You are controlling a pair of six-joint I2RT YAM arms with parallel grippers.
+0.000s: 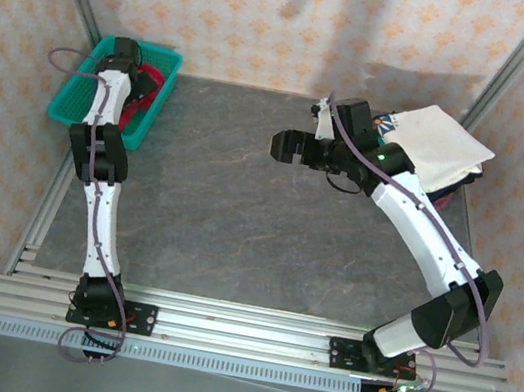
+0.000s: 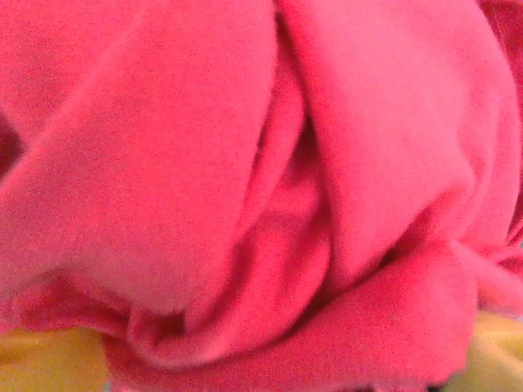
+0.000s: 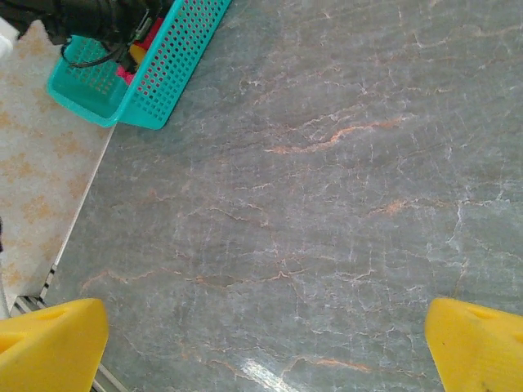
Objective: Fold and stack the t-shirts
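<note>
A bright red t-shirt [image 2: 204, 163] lies crumpled in the teal mesh basket [image 1: 68, 103] at the table's back left. My left gripper [image 1: 138, 81] reaches down into that basket. Its yellow fingertips [image 2: 49, 359] stand wide apart, pressed into the red cloth, and a bulge of cloth sits between them. A white t-shirt [image 1: 440, 146] lies folded on top of a dark navy one [image 1: 449, 201] at the back right. My right gripper [image 1: 286, 146] hovers over the bare table centre, open and empty, with its yellow fingertips [image 3: 482, 347] far apart.
The grey marbled tabletop [image 1: 229, 211] stretches between the basket and the pile. Patterned walls and metal posts enclose the back and sides. In the right wrist view the basket [image 3: 163, 73] shows at the upper left, with the left arm [image 3: 98, 16] over it.
</note>
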